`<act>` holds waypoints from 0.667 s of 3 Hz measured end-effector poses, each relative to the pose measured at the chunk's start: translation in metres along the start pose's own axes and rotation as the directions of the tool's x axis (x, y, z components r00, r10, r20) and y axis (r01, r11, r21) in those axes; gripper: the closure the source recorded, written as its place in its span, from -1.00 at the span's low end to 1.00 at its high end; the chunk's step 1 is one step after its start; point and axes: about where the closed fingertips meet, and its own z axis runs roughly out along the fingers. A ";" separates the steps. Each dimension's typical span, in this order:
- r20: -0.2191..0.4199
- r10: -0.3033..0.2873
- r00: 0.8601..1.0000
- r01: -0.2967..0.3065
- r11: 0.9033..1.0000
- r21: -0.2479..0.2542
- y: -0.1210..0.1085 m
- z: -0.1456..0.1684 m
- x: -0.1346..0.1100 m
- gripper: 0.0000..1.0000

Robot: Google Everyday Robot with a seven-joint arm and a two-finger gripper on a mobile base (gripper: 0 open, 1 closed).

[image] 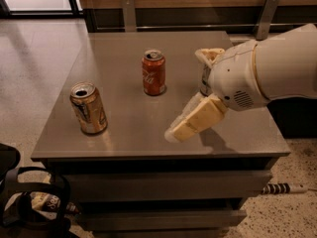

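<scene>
My gripper (185, 93) hangs over the right side of a grey table (124, 133), open, with nothing between its cream fingers (198, 120). The lower finger reaches toward the table's front middle; the upper one sits by the arm's white housing (267, 68). A silver can (203, 83) stands just behind the gripper, mostly hidden by the arm. A red cola can (153, 73) stands upright left of the gripper, apart from it. A gold can (89, 108), opened on top, stands near the front left.
The table has drawers (158, 187) below its top. A black bag (29, 207) lies on the floor at the lower left. A striped cable end (280, 188) lies on the speckled floor at the right. A wood-panelled wall with metal brackets (128, 11) runs behind.
</scene>
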 end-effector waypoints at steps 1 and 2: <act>0.009 0.000 1.000 0.000 1.000 -0.005 0.002 0.005 -0.001 -1.00; 0.045 -0.002 0.999 0.003 1.000 -0.024 0.010 0.022 -0.003 -1.00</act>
